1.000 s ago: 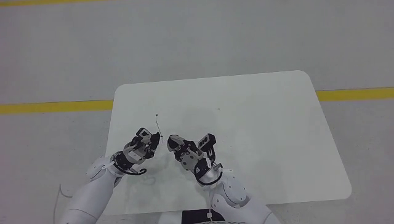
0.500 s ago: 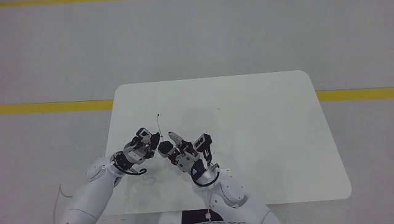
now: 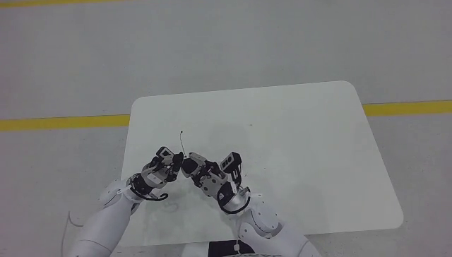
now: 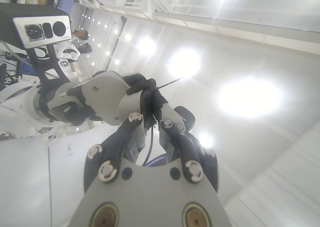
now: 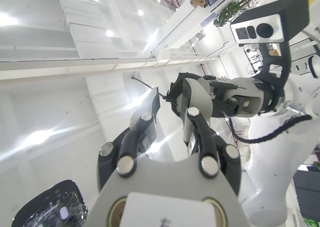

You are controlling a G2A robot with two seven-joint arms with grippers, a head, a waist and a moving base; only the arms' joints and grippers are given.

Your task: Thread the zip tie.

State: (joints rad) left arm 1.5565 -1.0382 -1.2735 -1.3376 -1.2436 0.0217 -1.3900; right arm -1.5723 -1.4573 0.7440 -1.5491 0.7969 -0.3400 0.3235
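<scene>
Top view: left gripper [image 3: 178, 161] holds zip tie [image 3: 183, 142] near table [image 3: 296, 151] edge.

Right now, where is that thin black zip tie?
In the top view, the zip tie pokes out of the left gripper above the table, on the robot's left, with the right gripper close beside it.
</scene>
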